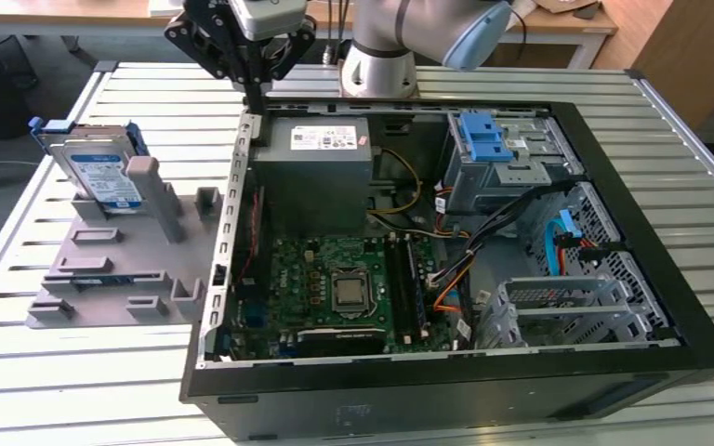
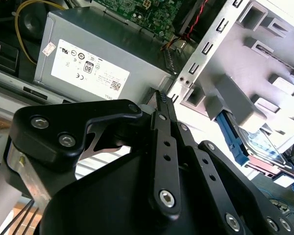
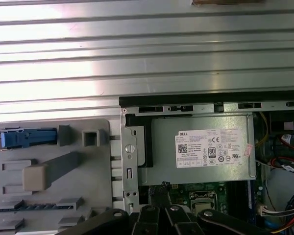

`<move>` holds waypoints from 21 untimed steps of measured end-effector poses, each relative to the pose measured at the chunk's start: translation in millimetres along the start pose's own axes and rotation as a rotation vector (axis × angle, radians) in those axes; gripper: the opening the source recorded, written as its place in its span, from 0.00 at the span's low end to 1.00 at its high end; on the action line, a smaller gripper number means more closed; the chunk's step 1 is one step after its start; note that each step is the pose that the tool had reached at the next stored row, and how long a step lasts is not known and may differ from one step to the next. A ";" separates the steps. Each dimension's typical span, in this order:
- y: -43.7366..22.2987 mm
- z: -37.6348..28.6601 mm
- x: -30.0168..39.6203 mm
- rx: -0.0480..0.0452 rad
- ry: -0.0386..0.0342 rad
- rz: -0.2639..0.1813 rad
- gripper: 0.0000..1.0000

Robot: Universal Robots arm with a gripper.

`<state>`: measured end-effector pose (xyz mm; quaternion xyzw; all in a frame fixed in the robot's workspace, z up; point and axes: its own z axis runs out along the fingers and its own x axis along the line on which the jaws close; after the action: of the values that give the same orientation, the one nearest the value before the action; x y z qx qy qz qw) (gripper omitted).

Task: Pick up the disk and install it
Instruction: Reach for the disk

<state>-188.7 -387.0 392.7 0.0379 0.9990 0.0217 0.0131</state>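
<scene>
Successively: exterior view, disk (image 1: 97,177) upright in grey holder (image 1: 109,279), upper left of frame, empty gripper (image 1: 256,98) closed above computer case (image 1: 456,395); second wrist view, fingertips (image 2: 161,98) together near power supply (image 2: 88,63); first wrist view, disk (image 3: 29,138) edge-on beside case (image 3: 210,101).

Bare worktop (image 1: 146,82) lies open along its far edge and at its near corner on the exterior view's left, but the grey holder (image 1: 109,279) sits just beside the computer case (image 1: 456,395), leaving hardly any lane between them. The disk (image 1: 99,177) stands upright in the holder, clear above, with a grey post (image 1: 146,190) close beside it. Inside the case, the power supply (image 1: 320,177), the circuit board (image 1: 332,279) and crossing cables (image 1: 506,223) crowd the floor, and the tool (image 1: 254,98) hangs over the case's far wall.
</scene>
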 end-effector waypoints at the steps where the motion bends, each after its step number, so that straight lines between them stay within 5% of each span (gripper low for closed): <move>1: 0.0 0.0 0.4 0.0000 0.0000 0.000 0.11; 21: 0.6 0.1 2.1 0.0081 -0.0006 0.000 0.11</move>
<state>-190.7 -386.2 392.6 0.0378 0.9990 0.0177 0.0132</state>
